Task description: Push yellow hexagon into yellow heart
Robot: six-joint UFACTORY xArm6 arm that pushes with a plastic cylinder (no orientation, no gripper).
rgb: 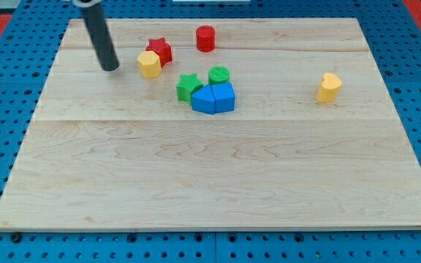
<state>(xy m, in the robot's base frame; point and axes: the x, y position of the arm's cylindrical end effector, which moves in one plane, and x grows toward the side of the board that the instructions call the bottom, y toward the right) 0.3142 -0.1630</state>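
One tip point(110, 68) just left of yellow hexagon point(149, 64)

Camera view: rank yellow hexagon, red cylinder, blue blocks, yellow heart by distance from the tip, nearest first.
From my tip, at the view's upper left:
1. yellow hexagon, just to the tip's right, beside the red star
2. red cylinder, near the view's top
3. blue blocks, centre, below the green pieces
4. yellow heart, far at the view's right

From the yellow hexagon point(149, 64), the straight line toward the yellow heart point(328, 88) at about 3 o'clock looks blocked by the green cylinder point(219, 74); the red star point(159, 50) touches it at 1 o'clock (bare wood beyond).
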